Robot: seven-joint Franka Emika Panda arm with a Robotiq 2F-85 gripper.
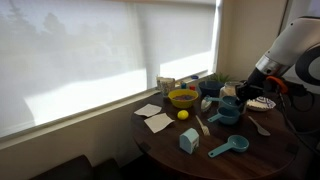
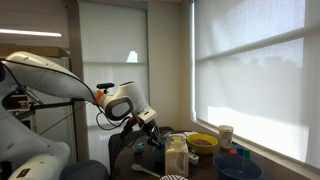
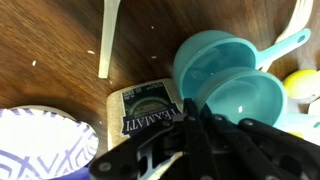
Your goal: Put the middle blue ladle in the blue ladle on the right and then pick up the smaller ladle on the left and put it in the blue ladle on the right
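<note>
Gripper: low over a pair of blue ladles in an exterior view [image 1: 229, 97]; fingers dark and crowded at the bottom of wrist view [image 3: 200, 122], nearly closed, pinching the pale ladle.
Pair: pale ladle [image 3: 248, 100] held partly over deep ladle [image 3: 208, 58], rims overlapping; not yet let go inside.
Direction from gripper: pale ladle right at the fingertips, pinched; deep ladle just beyond it.
Long axis: handle [image 3: 287, 42] of the deep ladle running away to the upper right of wrist view, toward the fork.
Lone ladle: flat on the surface [image 1: 165, 152], well apart from the gripper, nearer the front edge [image 1: 230, 148], handle pointing down-left in that view.
Blue piece: standing beside it [image 1: 188, 140]; a small box, not a ladle.
Step, as judged: first nesting, about to be finished; the small one not yet fetched.
Next move, as judged: down, to set the pale ladle into the deep one and let go.
Risk: dragging the pale ladle out again when lifting.
Neighbours: white spoon [image 3: 107, 38] and paper plate [image 3: 38, 140], both apart from the pair.
</note>
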